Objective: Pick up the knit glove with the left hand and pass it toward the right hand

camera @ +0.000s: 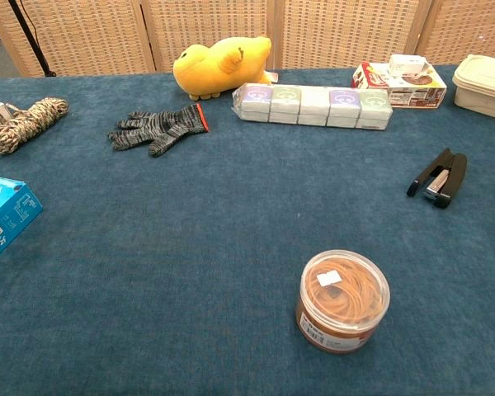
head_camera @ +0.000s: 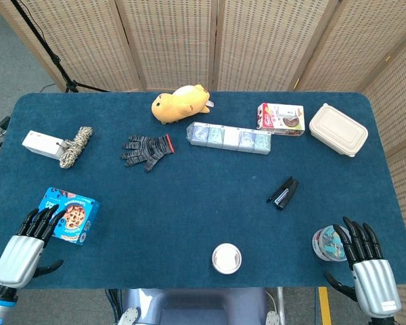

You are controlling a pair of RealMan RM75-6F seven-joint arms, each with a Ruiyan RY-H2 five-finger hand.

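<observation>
- Lying flat on the blue worktop (head_camera: pixel 189 223), the knit glove (head_camera: pixel 146 149) sits toward the far left side, with nothing touching it.
- Its fingers point left, and its cuff has a red edge.
- A yellow plush toy (head_camera: pixel 181 103) sits just behind the glove, and a row of small packs (head_camera: pixel 229 138) lies to its right.
- The left hand (head_camera: pixel 28 244) hovers above the near left edge, fingers apart, holding nothing. It is just beside a blue cookie box (head_camera: pixel 69 214) and well apart from the glove.
- The right hand (head_camera: pixel 365 263) hovers above the near right corner, fingers spread and empty, next to a small round tub (head_camera: pixel 326 244).
- A coil of rope (head_camera: pixel 76 145) lies left of the glove.
</observation>
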